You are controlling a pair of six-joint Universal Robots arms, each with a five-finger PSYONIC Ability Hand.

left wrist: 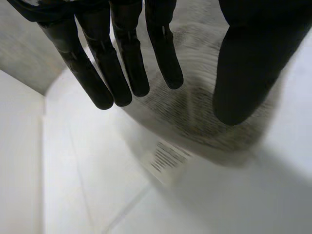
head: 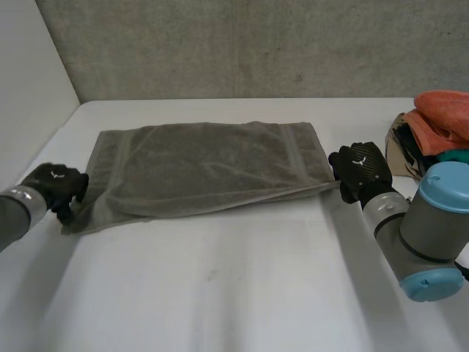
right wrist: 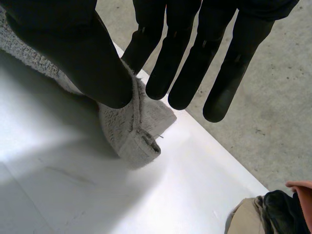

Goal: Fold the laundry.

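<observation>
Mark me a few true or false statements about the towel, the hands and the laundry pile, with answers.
1. The left hand and right hand are at opposite ends of the towel. True.
2. The laundry pile sits beside the left hand. False: it sits just beyond the right hand.
3. The towel is grey. True.
4. The towel is rolled up. False: it lies spread flat on the table.
5. A label shows near the left hand's fingertips. True.
</observation>
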